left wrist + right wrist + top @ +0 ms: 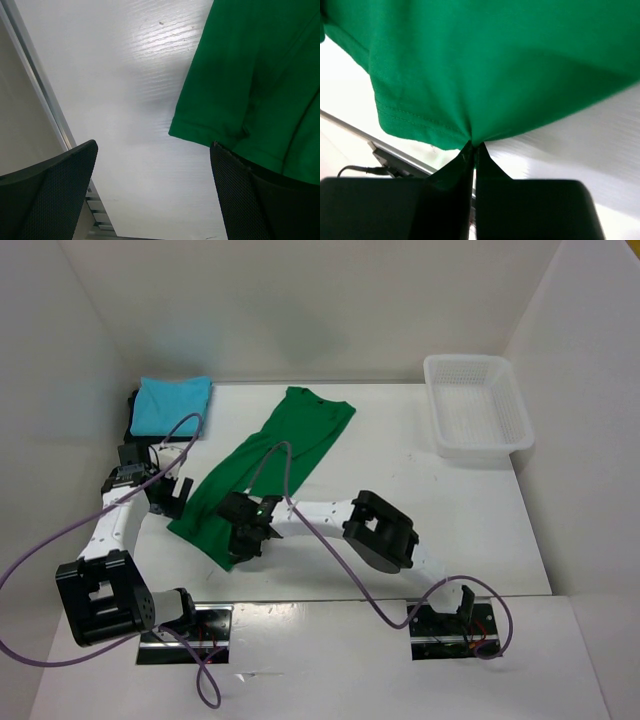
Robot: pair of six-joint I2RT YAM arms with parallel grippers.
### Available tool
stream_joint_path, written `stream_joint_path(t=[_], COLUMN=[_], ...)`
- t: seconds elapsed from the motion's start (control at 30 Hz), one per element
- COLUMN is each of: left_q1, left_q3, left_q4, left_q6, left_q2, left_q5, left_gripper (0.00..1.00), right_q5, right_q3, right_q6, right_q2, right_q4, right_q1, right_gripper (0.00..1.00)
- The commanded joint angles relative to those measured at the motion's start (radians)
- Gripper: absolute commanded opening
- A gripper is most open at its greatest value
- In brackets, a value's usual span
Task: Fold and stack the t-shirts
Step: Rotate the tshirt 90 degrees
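While the green t-shirt (270,465) lies as a long diagonal strip across the middle of the frame, it is not yet a compact fold. The right gripper (472,147), jaws pressed together, pinches its near hem. The left gripper (152,150) hangs with jaws apart just beside its lower-left corner. At upper left, the turquoise t-shirt (170,405) sits folded on the black t-shirt (133,410). Those two look done; the green one is left to fold and stack.
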Motion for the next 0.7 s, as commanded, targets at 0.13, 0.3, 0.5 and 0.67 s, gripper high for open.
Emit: stream_joint_path(t=[0.13, 0.3, 0.5, 0.67], left_q1=[0.006, -0.02, -0.112, -0.228], left_q3=[0.043, 0.089, 0.14, 0.14], left_q4=[-0.053, -0.092, -0.144, -0.155], left_q6=[0.093, 0.114, 0.083, 0.027], left_q2=[-0.02, -0.02, 0.011, 0.02], left_q5=[0.11, 0.144, 0.245, 0.29], left_gripper=[0.99, 0.99, 0.99, 0.99], right_q5=[0.072, 0.136, 0.201, 0.212], right_q3=[-0.424, -0.691, -0.941, -1.047], right_q6=[0.069, 0.08, 0.092, 0.117], right_q2=[-0.19, -0.408, -0.619, -0.73], right_q4=[0.048, 0.014, -0.088, -0.171], right_q1=[-0.072, -0.121, -0.178, -0.178], right_gripper=[0.0, 0.0, 0.0, 0.0])
